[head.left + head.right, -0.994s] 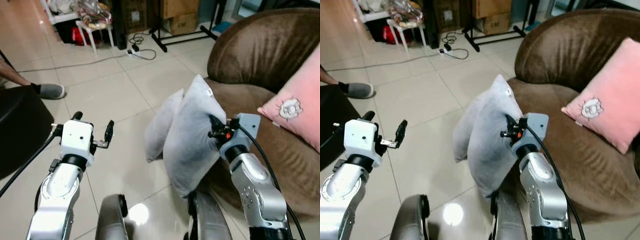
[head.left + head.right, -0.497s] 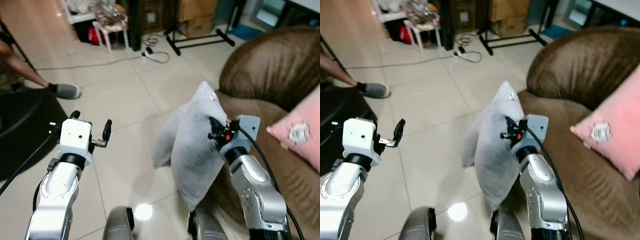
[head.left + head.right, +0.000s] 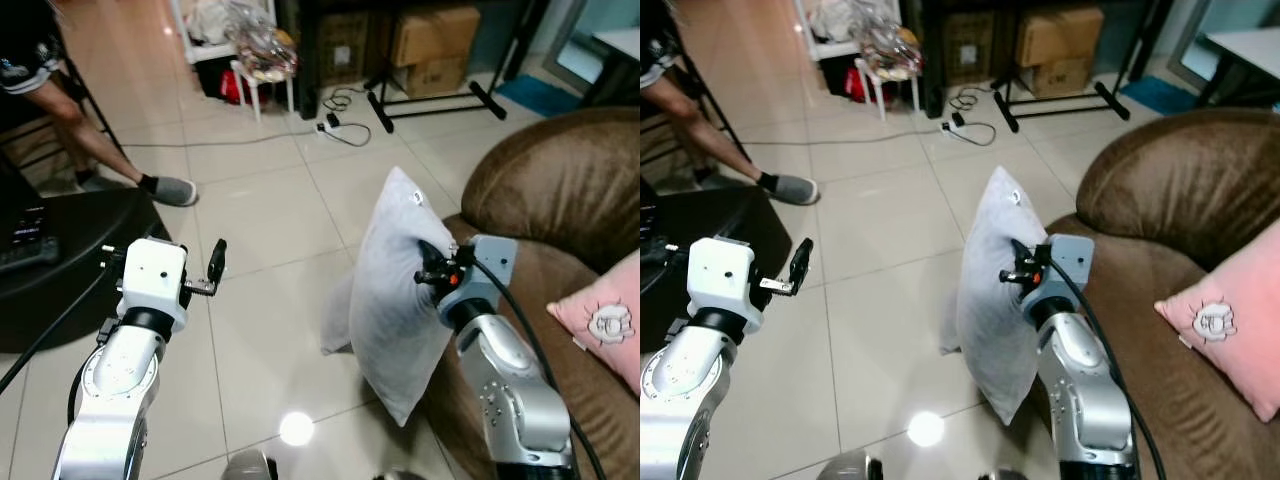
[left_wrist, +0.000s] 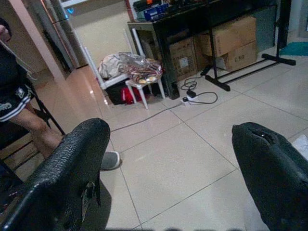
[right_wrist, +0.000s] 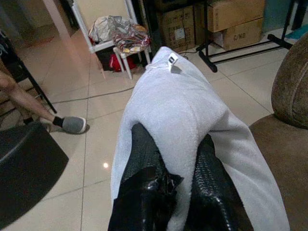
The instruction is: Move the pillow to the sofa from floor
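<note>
Pinching the grey pillow (image 3: 392, 300), the right gripper (image 3: 430, 268) now holds it clear of the floor (image 3: 270, 230), just beside the brown sofa (image 3: 545, 200); earlier it touched. The left gripper (image 3: 185, 260) stays spread, empty.

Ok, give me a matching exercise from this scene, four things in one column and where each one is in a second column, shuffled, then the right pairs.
Things:
1. grey pillow
2. pink pillow
3. cardboard boxes
4. grey slipper

Places:
A. lying on the brown sofa
B. on a person's foot on the tiled floor
C. held by the right gripper, its fingers pinching the fabric
D. under the black table at the far wall

Pairs: 1-C, 2-A, 3-D, 4-B
</note>
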Motion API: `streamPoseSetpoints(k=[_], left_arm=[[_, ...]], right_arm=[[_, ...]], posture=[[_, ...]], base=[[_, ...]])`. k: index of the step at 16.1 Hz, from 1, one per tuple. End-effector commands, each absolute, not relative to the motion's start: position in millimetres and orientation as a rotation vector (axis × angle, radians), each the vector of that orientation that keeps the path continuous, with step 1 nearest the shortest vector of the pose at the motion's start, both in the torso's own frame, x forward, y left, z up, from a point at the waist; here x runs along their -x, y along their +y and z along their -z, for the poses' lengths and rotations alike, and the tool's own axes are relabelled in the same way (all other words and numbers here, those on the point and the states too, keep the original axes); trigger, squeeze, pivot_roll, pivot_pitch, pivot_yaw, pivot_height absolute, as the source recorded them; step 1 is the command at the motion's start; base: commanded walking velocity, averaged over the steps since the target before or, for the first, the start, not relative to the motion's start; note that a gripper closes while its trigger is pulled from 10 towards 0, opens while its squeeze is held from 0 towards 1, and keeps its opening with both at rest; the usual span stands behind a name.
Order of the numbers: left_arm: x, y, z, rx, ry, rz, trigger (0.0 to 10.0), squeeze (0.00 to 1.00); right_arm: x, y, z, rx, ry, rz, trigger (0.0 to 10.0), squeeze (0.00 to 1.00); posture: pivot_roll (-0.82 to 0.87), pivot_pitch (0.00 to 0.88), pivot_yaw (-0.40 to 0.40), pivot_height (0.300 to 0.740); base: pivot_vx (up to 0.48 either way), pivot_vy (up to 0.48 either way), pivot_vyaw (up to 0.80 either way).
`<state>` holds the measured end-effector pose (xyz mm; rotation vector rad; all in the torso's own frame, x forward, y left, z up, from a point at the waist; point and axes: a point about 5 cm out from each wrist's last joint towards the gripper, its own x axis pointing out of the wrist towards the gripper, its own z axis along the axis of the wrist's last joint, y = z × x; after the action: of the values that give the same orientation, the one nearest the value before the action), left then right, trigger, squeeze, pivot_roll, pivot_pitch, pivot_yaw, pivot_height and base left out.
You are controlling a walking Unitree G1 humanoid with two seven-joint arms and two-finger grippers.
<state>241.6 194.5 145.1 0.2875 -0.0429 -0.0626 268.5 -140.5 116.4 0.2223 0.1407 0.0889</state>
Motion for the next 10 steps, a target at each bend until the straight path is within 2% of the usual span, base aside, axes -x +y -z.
streamPoseSetpoints(k=[1,2,6,7,10], left_arm=[[-241.8,192.4,-148.5,-0.300,-0.060,0.087,10.0,0.00],[-242.3,192.0,-149.4,-0.298,-0.064,0.094,10.0,0.00],[-244.4,191.7,-151.5,-0.292,-0.070,0.103,10.0,0.00],[-244.5,191.8,-151.7,-0.292,-0.070,0.105,10.0,0.00],[-244.7,193.2,-152.4,-0.293,-0.071,0.106,10.0,0.00]], right_arm=[[-268.5,-138.8,-126.1,-0.214,0.080,-0.068,10.0,0.00],[-268.7,-137.9,-124.3,-0.209,0.088,-0.058,10.0,0.00],[-270.1,-136.9,-123.7,-0.215,0.087,-0.053,10.0,0.00],[-270.5,-136.5,-124.1,-0.221,0.084,-0.052,10.0,0.00],[-272.0,-134.5,-123.7,-0.228,0.084,-0.051,10.0,0.00]], posture=[[-0.02,0.000,0.009,0.729],[-0.02,0.000,0.014,0.729],[-0.02,0.000,0.024,0.729],[-0.01,0.000,0.024,0.729],[-0.01,0.000,0.021,0.729]], base=[[0.000,0.000,0.00],[0.000,0.000,0.00],[0.000,0.000,-0.78],[0.247,0.000,-0.73],[0.245,0.000,0.00]])
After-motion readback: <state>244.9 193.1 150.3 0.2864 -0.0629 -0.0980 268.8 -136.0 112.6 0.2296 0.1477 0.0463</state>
